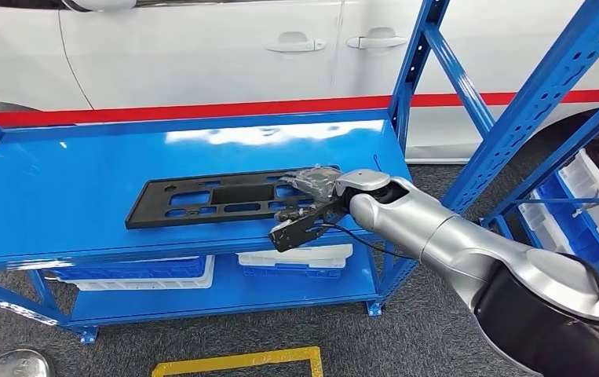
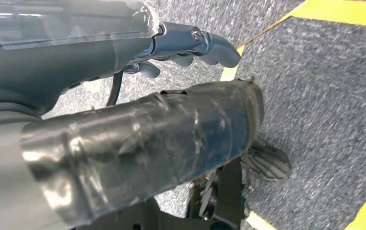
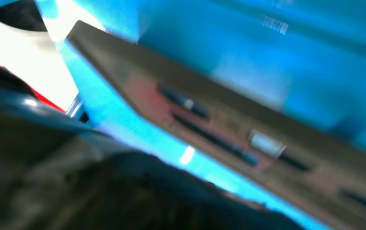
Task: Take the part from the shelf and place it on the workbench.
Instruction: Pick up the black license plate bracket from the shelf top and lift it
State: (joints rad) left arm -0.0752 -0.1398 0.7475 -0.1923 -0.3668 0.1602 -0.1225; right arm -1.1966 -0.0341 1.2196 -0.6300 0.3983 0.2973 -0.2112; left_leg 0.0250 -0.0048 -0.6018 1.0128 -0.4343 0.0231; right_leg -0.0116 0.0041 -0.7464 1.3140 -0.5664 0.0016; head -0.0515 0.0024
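Silver and reaching in from the right: right hand (image 1: 309, 200) resting on the near right end of the part (image 1: 217, 198), fingers (image 1: 305, 182) lying over its top edge, thumb side sitting at the front rim of the shelf (image 1: 60, 196). Looking closed on that end, though not showing plainly whether gripping or merely touching; cannot tell for sure. Lying flat on the blue shelf top, the part: a long, thin black plastic plate with slots and cut-outs, stretching away to the left from the hand, roughly parallel to the front rim. Judging by shape, probably being light and fairly stiff, yet likely flexing and drooping at the far end when lifted from one tip; smooth plastic on a glossy shelf, so likely sliding easily. Better taking hold across a solid strip between cut-outs, nearer the middle if reachable, or pinching the right end firmly through a slot edge. Showing up in the right wrist view as a blurred brown-grey plate (image 3: 248, 139) over blue, close against the hand. Hanging low beside the body, left hand (image 2: 190, 48), fingers curled in and holding nothing, over grey carpet (image 2: 324, 96) with yellow tape (image 2: 348, 12). Standing beyond the shelf, a white car (image 1: 202, 47) with a red stripe; sitting below, white and blue bins (image 1: 296, 259).
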